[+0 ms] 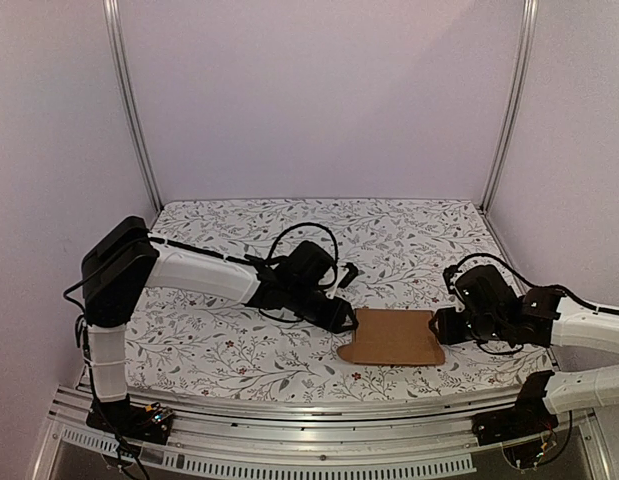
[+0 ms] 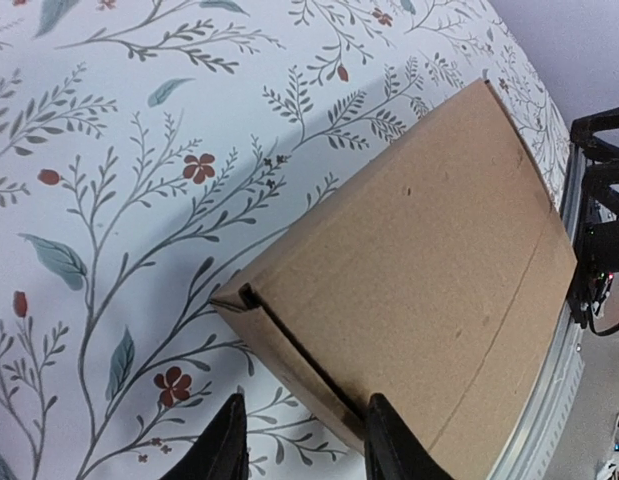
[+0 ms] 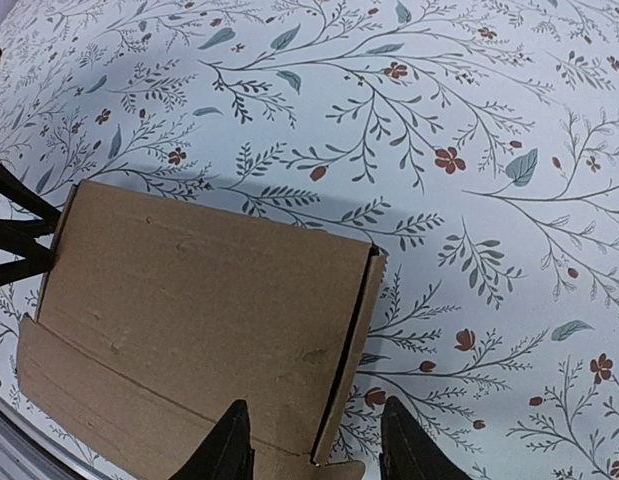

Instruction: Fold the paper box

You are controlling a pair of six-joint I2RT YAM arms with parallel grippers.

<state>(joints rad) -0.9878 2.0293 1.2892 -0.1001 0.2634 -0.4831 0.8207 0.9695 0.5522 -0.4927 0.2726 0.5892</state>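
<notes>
We find the paper box (image 1: 394,337) lying flat with its lid down, close to the front rail (image 1: 309,410).
The box rests on the floral tablecloth (image 1: 289,225), between the two arms. The left gripper (image 2: 301,450) has its fingers apart at the box's left end, one finger just beside the slotted side wall. The right gripper (image 3: 314,450) also has its fingers apart, straddling the box's right side wall and clamping nothing. Beyond them, the cloth runs to the pale back wall (image 1: 319,100).

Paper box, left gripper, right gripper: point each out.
paper box (image 1: 394,337), top external view, middle of its top panel
left gripper (image 2: 304,405), left wrist view, midway between its fingertips
right gripper (image 3: 313,410), right wrist view, midway between its fingertips
</notes>
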